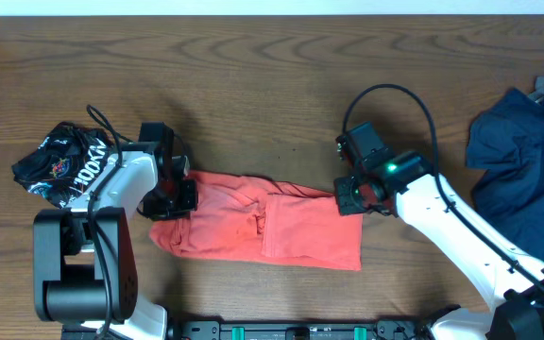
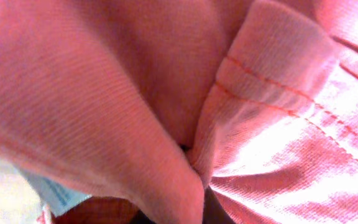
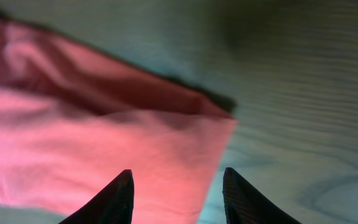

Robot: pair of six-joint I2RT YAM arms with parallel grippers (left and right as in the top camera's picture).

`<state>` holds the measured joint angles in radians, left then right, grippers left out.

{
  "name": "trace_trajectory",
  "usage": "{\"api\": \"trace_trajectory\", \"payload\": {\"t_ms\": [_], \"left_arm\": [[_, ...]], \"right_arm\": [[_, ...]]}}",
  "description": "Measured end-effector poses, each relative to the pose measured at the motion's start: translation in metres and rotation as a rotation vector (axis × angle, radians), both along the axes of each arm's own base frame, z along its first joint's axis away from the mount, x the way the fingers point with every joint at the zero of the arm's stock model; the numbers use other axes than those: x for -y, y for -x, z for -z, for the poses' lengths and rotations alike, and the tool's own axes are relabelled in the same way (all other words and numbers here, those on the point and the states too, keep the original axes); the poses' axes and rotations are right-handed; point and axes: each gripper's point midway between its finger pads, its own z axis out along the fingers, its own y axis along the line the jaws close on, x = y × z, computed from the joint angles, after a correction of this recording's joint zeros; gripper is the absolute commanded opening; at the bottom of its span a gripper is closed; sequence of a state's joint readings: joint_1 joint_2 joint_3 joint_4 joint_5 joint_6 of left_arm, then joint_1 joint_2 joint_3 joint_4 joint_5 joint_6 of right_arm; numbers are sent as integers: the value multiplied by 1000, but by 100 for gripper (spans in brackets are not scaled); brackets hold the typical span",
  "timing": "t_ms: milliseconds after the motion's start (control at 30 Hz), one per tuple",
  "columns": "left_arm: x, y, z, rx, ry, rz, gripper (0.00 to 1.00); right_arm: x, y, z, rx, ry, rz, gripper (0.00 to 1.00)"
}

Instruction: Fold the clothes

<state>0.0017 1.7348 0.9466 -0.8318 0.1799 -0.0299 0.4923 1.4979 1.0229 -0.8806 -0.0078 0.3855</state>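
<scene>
The coral-red T-shirt (image 1: pixel 263 227) lies folded into a long strip across the middle of the table. My left gripper (image 1: pixel 173 198) is at its left end, where the cloth is bunched. In the left wrist view the red cloth (image 2: pixel 135 93) fills the frame and gathers into a pinch at my jaws, which are mostly hidden. My right gripper (image 1: pixel 349 196) is at the strip's upper right corner. It is open and empty (image 3: pixel 178 177), with the shirt's right edge (image 3: pixel 135 143) below its fingertips. The black white-lettered garment (image 1: pixel 59 165) lies crumpled at the left. The navy garment (image 1: pixel 522 151) lies at the right.
The wooden table (image 1: pixel 272 85) shows bare behind the shirt. The left arm's base (image 1: pixel 78 274) stands at the front left. The right arm's white link (image 1: pixel 461 236) runs to the front right. A black cable (image 1: pixel 414 104) loops above the right gripper.
</scene>
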Motion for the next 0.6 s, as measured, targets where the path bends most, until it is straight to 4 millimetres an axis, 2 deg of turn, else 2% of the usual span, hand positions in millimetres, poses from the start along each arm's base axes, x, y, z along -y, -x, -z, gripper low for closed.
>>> {"api": "trace_trajectory", "payload": {"t_ms": [100, 233, 367, 467, 600], "left_arm": [[-6, 3, -12, -55, -35, -8, 6], [-21, -19, -46, -33, -130, -16, 6], [-25, -31, -78, -23, -163, -58, 6], [-14, -27, -94, -55, -119, -98, 6], [17, -13, -104, -123, -28, -109, 6]], "right_arm": [[14, -7, 0, 3, 10, 47, 45], [36, -12, 1, -7, 29, 110, 45], [51, -15, 1, -14, 38, 150, 45], [60, -15, 2, -21, 44, 171, 45], [63, -16, 2, -22, 48, 173, 45]]}}
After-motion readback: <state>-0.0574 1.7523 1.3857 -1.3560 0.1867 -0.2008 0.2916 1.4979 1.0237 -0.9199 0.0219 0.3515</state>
